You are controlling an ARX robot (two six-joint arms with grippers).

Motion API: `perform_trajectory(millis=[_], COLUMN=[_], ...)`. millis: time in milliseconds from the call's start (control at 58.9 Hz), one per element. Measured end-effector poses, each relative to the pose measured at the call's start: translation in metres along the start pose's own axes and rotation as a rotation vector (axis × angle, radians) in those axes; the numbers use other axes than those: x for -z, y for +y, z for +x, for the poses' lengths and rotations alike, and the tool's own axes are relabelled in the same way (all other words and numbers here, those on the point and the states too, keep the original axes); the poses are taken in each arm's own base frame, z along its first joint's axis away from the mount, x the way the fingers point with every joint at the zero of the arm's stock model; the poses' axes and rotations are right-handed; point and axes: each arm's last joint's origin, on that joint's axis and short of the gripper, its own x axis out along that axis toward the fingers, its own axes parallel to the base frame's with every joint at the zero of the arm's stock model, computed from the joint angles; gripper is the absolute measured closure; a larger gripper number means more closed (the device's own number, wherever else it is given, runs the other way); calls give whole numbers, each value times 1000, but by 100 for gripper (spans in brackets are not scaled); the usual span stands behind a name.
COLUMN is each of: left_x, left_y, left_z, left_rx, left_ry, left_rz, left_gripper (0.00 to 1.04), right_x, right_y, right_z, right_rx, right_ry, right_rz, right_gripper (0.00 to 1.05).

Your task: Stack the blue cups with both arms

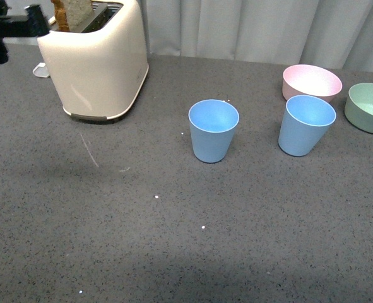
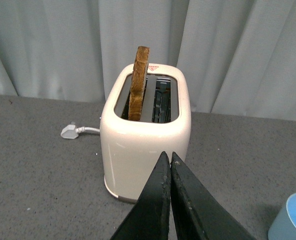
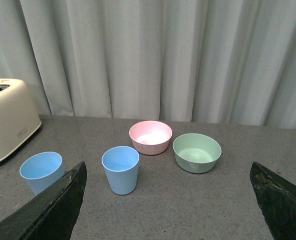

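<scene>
my left gripper (image 2: 170,167): clenched on nothing, aimed at toaster (image 2: 145,135) | my right gripper (image 3: 168,172): spread wide, I judge ready for a cup | one blue cup (image 1: 213,130) alone, other blue cup (image 1: 306,125) just before pink bowl (image 1: 312,81); both upright, apart, unstacked

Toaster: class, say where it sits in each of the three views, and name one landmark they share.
Front view: toaster at upper left.
Left wrist view: toaster at centre, beyond the shut left gripper.
Right wrist view: toaster cropped at the frame edge, near a blue cup.
Shared landmark: the grey curtain behind.
</scene>
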Motion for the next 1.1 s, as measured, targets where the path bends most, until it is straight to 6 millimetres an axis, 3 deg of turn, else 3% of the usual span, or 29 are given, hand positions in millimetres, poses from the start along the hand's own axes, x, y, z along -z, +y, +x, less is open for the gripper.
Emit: perform_trajectory(millis=[238, 340, 747, 1104], left_x=[-2, -2, -2, -6], left_y=[30, 35, 54, 54], left_z=[-55, -68, -105, -125], left_rx=[-9, -7, -11, -5], left_ry=[-10, -9, -10, -24], left_rz=[5, 6, 6, 6], left_gripper=[101, 101, 101, 101], right_x=[0, 0, 0, 0], right_y=[0, 0, 0, 0], right_z=[0, 0, 0, 0], right_rx=[0, 0, 0, 0], right_ry=[0, 0, 0, 0], right_rz=[0, 0, 0, 0], right_gripper=[10, 10, 10, 10])
